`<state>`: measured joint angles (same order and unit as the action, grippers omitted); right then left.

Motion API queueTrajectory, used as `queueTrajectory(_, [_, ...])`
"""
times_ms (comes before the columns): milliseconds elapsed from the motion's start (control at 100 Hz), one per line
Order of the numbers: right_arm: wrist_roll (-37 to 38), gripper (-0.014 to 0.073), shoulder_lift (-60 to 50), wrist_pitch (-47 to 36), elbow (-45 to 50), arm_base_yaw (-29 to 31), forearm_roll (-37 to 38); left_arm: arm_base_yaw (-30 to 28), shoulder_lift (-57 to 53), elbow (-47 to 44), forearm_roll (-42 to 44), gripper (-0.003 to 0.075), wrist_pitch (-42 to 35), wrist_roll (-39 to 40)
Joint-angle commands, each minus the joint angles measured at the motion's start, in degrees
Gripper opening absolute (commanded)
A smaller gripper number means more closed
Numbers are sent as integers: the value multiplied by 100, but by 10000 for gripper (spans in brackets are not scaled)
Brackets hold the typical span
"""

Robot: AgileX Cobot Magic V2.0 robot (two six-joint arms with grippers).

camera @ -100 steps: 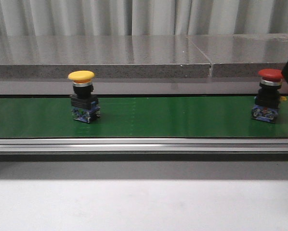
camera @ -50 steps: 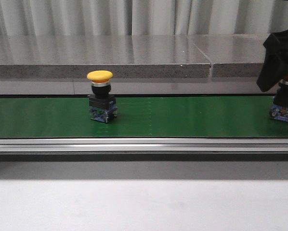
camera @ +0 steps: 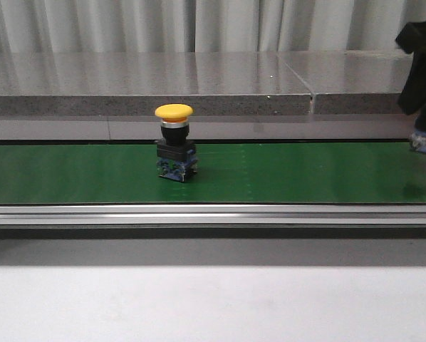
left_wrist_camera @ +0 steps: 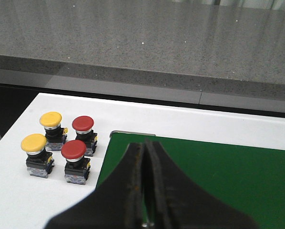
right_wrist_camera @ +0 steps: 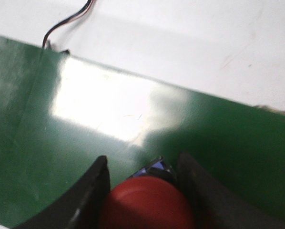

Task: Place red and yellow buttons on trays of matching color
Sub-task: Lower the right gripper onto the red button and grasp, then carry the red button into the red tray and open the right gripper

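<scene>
Front view: one yellow button [camera: 174, 143] stands upright on the green conveyor belt [camera: 284, 174], and the right claw [right_wrist_camera: 142, 183] grips a red button [right_wrist_camera: 147, 207] at the belt's far right end.

No trays show anywhere, so I can't say where they stand. From the front, the red one is mostly hidden behind the dark arm; only its blue base peeks out at the frame edge, lifted clear of the belt. The left claw [left_wrist_camera: 146, 183] is pinched nearly closed with nothing in it, hanging over the belt's corner. Beside it, on the white tabletop [left_wrist_camera: 18, 191], four spare buttons [left_wrist_camera: 59, 150] cluster, two yellow and two red.
</scene>
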<state>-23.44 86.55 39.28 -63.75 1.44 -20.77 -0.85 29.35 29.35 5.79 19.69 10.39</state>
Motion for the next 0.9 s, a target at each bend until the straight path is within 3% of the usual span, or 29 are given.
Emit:
queueTrajectory(0, [-51, 180, -172, -161, -512, 335, -87, -6, 16, 156, -18, -19, -490, 19])
queueTrajectory(340, [10, 180, 902, -180, -2153, 1715, -92, -6, 16, 156, -18, -19, -490, 19])
queueTrajectory(890, [16, 180, 3179, -160, -4115, 2040, -86, -6, 26, 156, -18, -19, -490, 19])
